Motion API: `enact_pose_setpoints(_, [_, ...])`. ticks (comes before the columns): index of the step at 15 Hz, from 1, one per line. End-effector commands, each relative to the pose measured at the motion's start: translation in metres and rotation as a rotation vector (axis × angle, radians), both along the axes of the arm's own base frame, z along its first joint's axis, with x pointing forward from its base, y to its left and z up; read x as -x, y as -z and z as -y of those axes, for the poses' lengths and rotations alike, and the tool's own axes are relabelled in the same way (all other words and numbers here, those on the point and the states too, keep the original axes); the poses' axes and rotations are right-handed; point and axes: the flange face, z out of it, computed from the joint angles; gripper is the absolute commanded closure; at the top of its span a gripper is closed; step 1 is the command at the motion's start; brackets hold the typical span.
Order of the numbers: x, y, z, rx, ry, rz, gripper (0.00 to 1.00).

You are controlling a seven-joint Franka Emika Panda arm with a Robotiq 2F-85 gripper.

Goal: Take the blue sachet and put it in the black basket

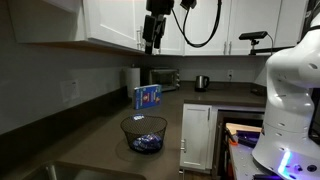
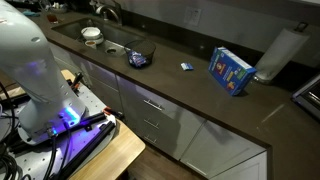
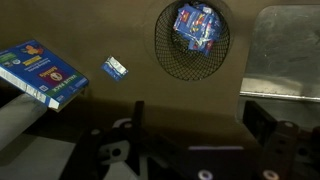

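Note:
A small blue sachet (image 3: 114, 68) lies flat on the dark countertop, also seen in an exterior view (image 2: 186, 67). The black wire basket (image 3: 192, 38) stands to its right in the wrist view and holds blue sachets; it shows in both exterior views (image 1: 144, 132) (image 2: 139, 58). My gripper (image 3: 200, 115) is open and empty. It hangs high above the counter, up in front of the wall cabinets (image 1: 150, 42), well apart from the sachet and the basket.
A blue box (image 3: 40, 72) (image 1: 147, 96) (image 2: 230, 70) stands near the sachet. A paper towel roll (image 2: 280, 52) is beside it. A sink (image 2: 105, 35) with a bowl lies past the basket. A toaster oven (image 1: 163, 78) and a kettle (image 1: 201, 82) stand on the far counter.

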Motion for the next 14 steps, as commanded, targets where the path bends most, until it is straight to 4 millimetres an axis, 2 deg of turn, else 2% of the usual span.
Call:
enact_pose_setpoints(1, [-0.014, 0.012, 0.010, 0.003, -0.009, -0.019, 0.00])
enact_pose_setpoints(4, [-0.040, 0.030, 0.035, 0.003, 0.014, -0.052, 0.00])
enact_pose_setpoints(7, [-0.074, 0.055, 0.068, -0.010, 0.048, -0.074, 0.00])
enact_pose_setpoints(11, [-0.120, 0.083, 0.122, -0.082, 0.111, -0.063, 0.00])
enact_pose_setpoints(14, [-0.144, 0.096, 0.164, -0.149, 0.165, -0.004, 0.00])
